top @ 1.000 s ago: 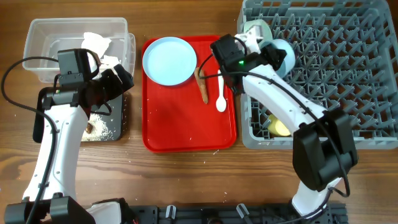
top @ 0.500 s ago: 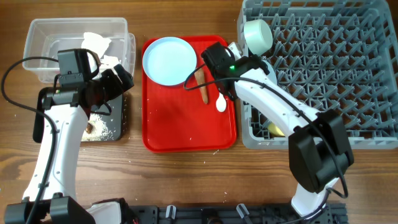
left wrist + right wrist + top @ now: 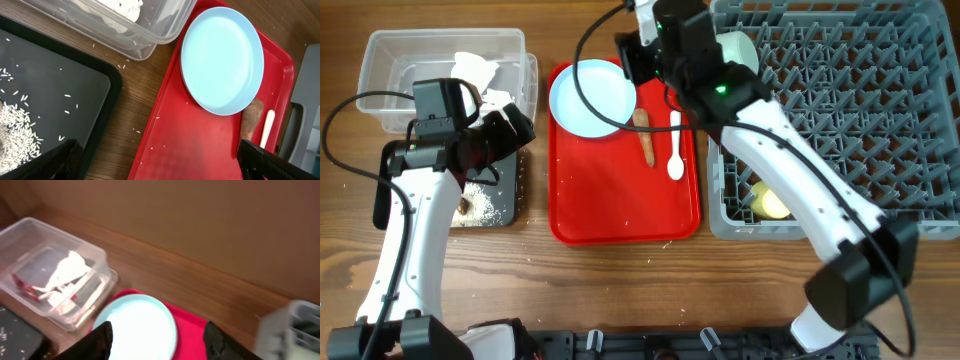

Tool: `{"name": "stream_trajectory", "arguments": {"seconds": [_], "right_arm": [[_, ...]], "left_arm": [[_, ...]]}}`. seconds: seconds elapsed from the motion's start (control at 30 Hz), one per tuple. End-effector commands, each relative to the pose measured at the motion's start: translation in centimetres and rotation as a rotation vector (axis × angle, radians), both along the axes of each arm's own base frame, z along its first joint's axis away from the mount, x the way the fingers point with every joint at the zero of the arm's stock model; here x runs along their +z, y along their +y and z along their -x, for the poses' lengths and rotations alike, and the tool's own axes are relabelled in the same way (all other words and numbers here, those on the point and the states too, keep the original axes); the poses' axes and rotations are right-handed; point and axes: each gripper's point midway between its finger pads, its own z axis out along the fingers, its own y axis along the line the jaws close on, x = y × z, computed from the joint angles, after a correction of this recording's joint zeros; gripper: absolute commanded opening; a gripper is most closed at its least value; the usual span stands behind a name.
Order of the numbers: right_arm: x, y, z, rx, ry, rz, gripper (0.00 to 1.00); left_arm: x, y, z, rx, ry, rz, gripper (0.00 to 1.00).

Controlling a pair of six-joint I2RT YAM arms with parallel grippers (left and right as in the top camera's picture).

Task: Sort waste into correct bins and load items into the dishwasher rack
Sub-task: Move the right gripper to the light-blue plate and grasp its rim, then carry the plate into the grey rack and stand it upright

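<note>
While hanging near far rim of plate (image 3: 592, 96), found right gripper (image 3: 160, 341) parted, gripping nothing. Found left gripper (image 3: 160, 162) wide apart too, empty, over black tray (image 3: 505, 195) edge beside clear tub (image 3: 390, 60). Logged plate, brown stick (image 3: 646, 138), spoon (image 3: 676, 150) on red tray (image 3: 620, 200); mint bowl (image 3: 735, 55), yellow cup (image 3: 770, 203) in rack (image 3: 840, 100); napkin (image 3: 475, 70) in tub, rice crumbs (image 3: 480, 205) on black tray.

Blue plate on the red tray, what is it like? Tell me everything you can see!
The plate is round, pale blue and smooth, like plastic, with a low raised rim and nothing on it. It lies flat, right side up, in the far left corner of the red tray. The brown food stick seems to touch its rim on the right. The right gripper hangs open above it, not touching it as far as I can see.
</note>
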Motion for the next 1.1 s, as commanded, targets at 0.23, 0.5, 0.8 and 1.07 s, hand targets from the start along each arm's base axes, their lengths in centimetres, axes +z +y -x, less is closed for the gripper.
{"name": "stream_trajectory", "arguments": {"seconds": [0.23,0.5,0.8,1.07], "right_arm": [[-20.7,0.3,-4.0,-0.098,0.286,0.128,0.43],[-27.8,-0.8,-3.9,-0.098,0.388,0.169,0.43],[-29.1,0.5,-2.0,0.014,0.468,0.146,0.30],[-23.1,0.2,-2.8,-0.012,0.389,0.111,0.04]], "left_arm": [[0.8,0.1,-0.1,-0.001,-0.024,-0.007,1.00],[0.8,0.1,-0.1,-0.001,-0.024,-0.007,1.00],[0.8,0.1,-0.1,-0.002,-0.024,-0.007,1.00],[0.8,0.1,-0.1,-0.002,-0.025,-0.007,1.00]]}}
